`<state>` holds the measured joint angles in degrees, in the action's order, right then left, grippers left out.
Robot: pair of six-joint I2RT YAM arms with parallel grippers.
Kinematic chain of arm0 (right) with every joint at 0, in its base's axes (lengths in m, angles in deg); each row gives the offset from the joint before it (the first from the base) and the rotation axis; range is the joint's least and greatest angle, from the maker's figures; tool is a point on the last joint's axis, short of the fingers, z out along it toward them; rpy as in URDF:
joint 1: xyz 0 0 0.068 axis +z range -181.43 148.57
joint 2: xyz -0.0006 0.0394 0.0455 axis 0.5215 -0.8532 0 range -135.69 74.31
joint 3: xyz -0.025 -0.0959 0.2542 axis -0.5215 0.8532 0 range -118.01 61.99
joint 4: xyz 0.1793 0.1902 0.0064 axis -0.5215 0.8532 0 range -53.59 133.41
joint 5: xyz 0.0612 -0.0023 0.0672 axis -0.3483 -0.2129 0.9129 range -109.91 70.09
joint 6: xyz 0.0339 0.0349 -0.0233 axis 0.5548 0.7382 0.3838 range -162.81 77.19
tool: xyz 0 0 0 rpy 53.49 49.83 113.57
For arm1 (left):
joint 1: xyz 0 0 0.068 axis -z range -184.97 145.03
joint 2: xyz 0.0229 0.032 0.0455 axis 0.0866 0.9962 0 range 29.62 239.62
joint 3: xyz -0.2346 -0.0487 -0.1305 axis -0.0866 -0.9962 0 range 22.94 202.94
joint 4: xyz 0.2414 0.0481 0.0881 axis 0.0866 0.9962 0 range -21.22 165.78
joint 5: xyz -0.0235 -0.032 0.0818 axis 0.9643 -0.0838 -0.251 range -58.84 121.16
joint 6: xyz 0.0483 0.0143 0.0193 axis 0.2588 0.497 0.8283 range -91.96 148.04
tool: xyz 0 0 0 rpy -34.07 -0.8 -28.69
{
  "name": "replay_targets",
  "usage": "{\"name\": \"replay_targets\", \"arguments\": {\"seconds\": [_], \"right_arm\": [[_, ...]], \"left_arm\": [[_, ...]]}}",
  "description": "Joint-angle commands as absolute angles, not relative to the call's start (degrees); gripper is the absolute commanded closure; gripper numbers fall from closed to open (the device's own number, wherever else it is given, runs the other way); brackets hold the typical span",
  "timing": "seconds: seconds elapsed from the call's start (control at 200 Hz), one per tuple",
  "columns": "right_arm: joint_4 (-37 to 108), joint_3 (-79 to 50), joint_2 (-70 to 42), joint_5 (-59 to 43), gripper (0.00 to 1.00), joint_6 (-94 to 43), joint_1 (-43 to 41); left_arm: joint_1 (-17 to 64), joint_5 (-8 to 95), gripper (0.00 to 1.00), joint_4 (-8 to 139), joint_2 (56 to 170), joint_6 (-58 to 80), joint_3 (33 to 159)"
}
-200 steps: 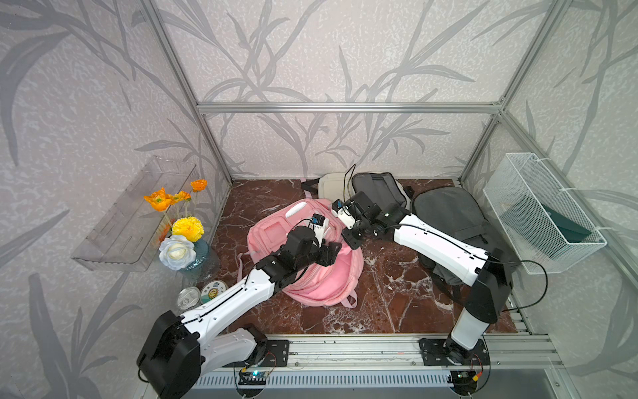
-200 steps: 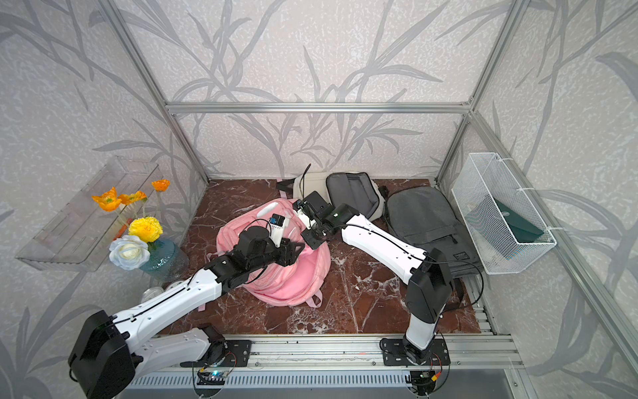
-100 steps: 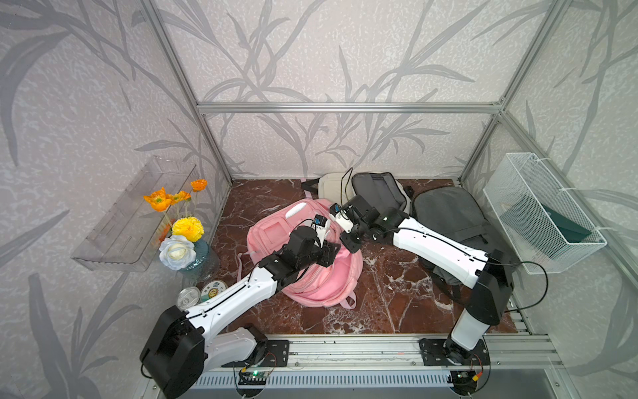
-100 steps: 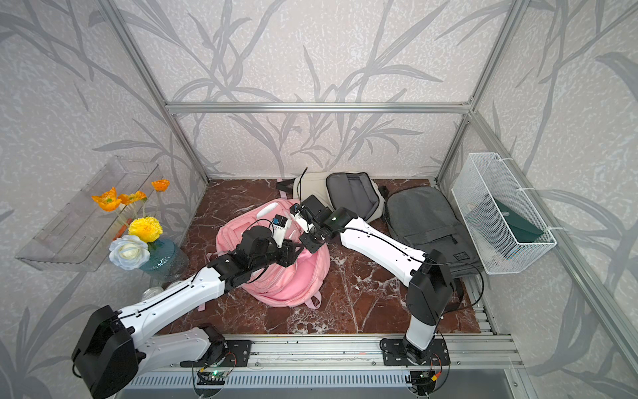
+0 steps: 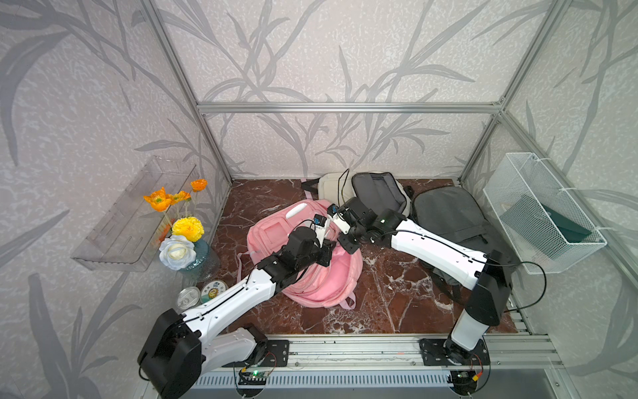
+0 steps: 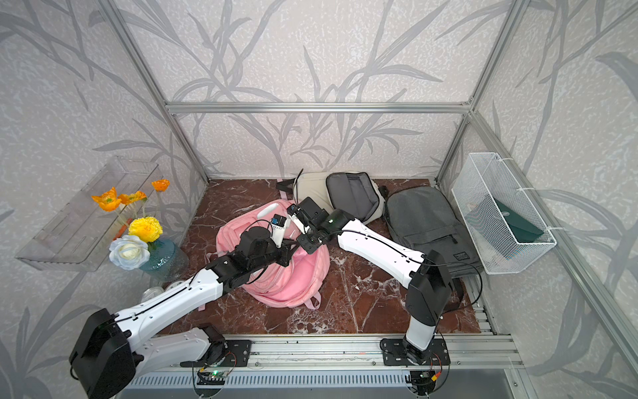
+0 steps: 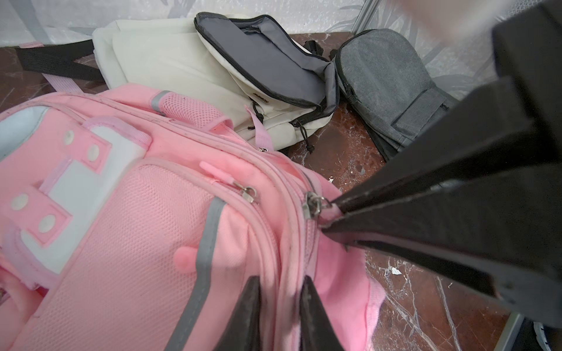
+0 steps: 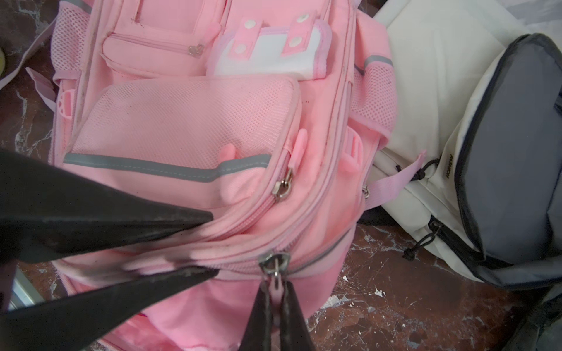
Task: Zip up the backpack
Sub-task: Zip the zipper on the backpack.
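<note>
Okay, pink backpack [image 5: 310, 276] lies front-up mid-counter [image 5: 397, 293], between both arms. Your right hand [image 8: 275, 307] is clamped tight on the pink zipper pull [image 8: 276, 284], just behind the slider [image 8: 273, 262] at the bag's edge. Your left hand [image 7: 279, 284] is narrow, pinching the seam just beside that slider. This looks like the drag step. Hold the left pinch firm so the track is taut. Pull the tab along the track line, not upward, or fabric may bunch and the tab slip.
</note>
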<state>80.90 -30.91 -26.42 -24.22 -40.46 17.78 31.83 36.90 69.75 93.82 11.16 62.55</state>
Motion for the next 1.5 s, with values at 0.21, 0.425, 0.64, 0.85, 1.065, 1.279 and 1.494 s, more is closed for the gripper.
{"name": "replay_targets", "arguments": {"seconds": [0.21,0.425,0.64,0.85,1.065,1.279,1.494], "right_arm": [[90.32,-45.09,-35.09,-22.35,1.0,-39.56,8.58],[97.03,-52.15,-42.01,-24.09,1.0,-39.97,6.42],[93.65,-56.69,-47.93,-26.01,1.0,-40.92,5.9],[89.38,-65.52,-55.44,-24.2,1.0,-40.07,5.85],[88.51,-76.99,-64.7,-25.22,1.0,-38.66,5.83],[88.31,-88.09,-72.38,-29.15,1.0,-36.89,5.79],[88.06,-89.96,-72.41,-28.62,1.0,-35.46,5.23]], "left_arm": [[31.63,34.67,0.99,72.46,83.91,9.3,52.05],[31.92,37.36,1.0,71.07,80.39,9.91,48.62],[32.64,42.12,1.0,67.27,79.89,10.63,46.58],[34.81,44.97,1.0,66.19,81.53,11.49,47.01],[37.46,46.99,1.0,65.35,83.96,12.6,48.59],[38.97,47.7,1.0,65.21,86.74,13.45,50.01],[39.28,44.09,1.0,65.93,85.9,13.28,50.49]]}}
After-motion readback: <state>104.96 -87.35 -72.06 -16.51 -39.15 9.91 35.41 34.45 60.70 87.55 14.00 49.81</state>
